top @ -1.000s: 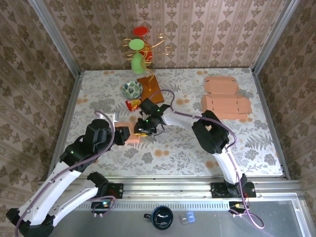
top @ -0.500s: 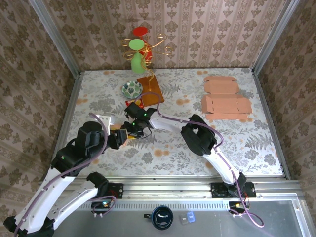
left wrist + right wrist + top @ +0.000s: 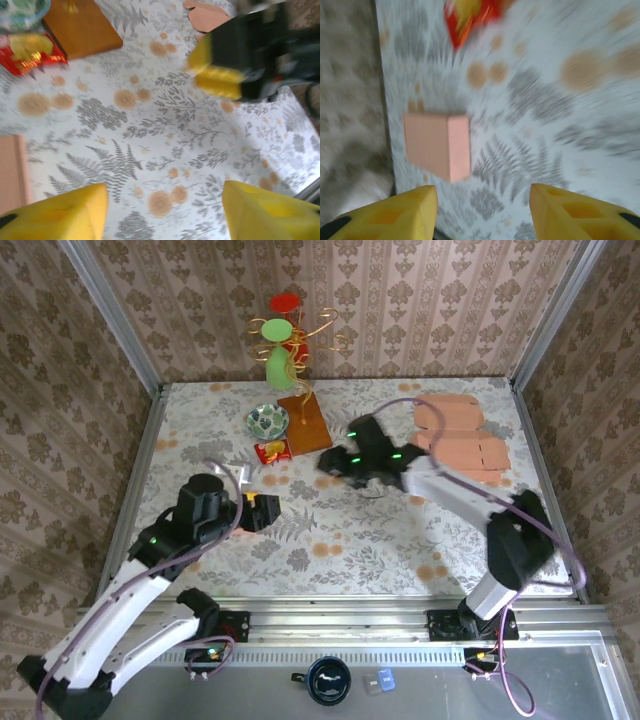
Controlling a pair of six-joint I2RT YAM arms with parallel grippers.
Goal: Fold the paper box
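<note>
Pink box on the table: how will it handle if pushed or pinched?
Probably light: the box looks folded from the same thin sheet as the flat blanks, so a push would likely slide it. Likely crushable: hollow paper walls may buckle under a hard pinch. Unlikely to roll, given its flat faces.

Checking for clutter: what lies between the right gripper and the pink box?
Just bare table in the right wrist view; the pink box sits clear of the right gripper.
</note>
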